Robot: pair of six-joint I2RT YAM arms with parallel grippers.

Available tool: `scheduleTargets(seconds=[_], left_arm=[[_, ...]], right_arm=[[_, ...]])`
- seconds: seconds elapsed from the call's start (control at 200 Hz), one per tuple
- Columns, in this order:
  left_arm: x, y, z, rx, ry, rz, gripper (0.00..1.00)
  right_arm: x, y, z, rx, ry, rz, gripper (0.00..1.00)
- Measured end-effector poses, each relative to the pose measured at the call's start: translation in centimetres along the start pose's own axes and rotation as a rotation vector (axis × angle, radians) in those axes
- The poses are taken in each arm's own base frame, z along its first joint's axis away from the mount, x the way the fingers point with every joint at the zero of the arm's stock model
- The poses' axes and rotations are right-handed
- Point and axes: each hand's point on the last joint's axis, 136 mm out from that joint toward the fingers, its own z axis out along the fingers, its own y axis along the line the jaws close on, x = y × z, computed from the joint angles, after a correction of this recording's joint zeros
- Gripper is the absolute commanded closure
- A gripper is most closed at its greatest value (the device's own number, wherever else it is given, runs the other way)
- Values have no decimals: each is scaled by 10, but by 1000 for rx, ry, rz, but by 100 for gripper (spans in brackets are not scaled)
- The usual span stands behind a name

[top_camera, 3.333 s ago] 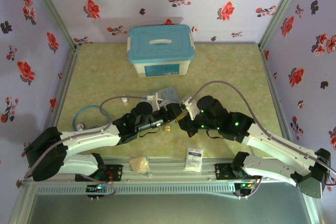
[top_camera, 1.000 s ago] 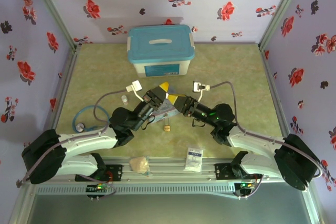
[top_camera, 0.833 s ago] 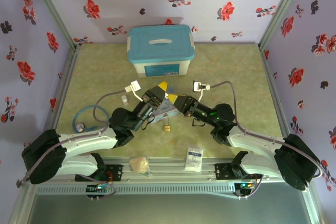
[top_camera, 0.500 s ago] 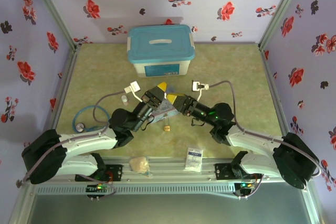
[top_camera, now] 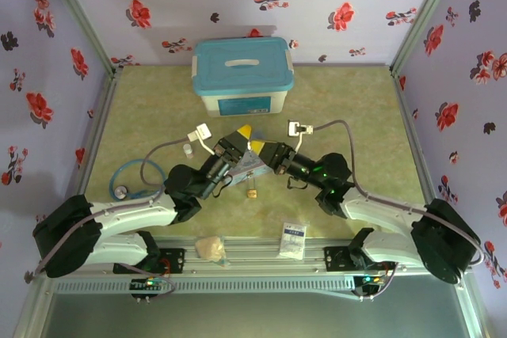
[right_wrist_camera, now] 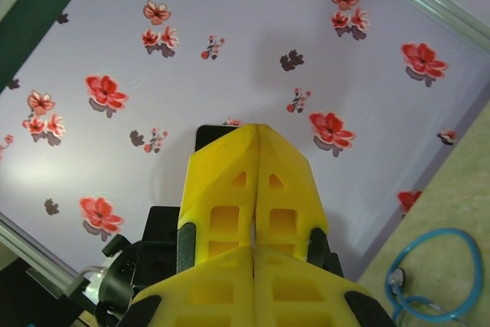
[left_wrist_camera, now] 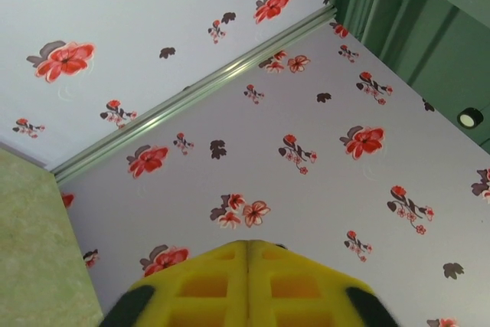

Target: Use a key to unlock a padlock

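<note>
Right gripper [right_wrist_camera: 256, 132] newly flush, waffled yellow wedges high above squarish brass padlock [top_camera: 251, 192]

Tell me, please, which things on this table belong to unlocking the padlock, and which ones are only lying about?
For the job:
- padlock
- tin

Only lying about:
- blue-lidded storage box
- stethoscope
- small white bottle
- white packet
- crumpled tan lump

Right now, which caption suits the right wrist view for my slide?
Right gripper, shut, aimed at the floral wall; blue tubing on the table at lower right.
</note>
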Motion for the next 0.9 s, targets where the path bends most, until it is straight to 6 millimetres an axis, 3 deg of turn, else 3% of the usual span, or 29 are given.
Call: scheduleTargets(seconds=[0.22, 0.36, 0.475, 0.67, 0.9], left_arm=[[-11, 25, -8, -87, 24, 19, 45], [-11, 16, -5, -104, 108, 52, 46], [-2, 5, -3, -86, 185, 71, 51], [22, 14, -9, -113, 323, 91, 52], [33, 22, -14, -139, 383, 93, 72]], right_arm=[[-2, 12, -19, 81, 38, -105, 100], [1, 7, -22, 143, 88, -143, 100], [9, -3, -22, 182, 135, -138, 100], [16, -9, -22, 202, 175, -127, 100], [16, -10, -22, 206, 186, -130, 100]])
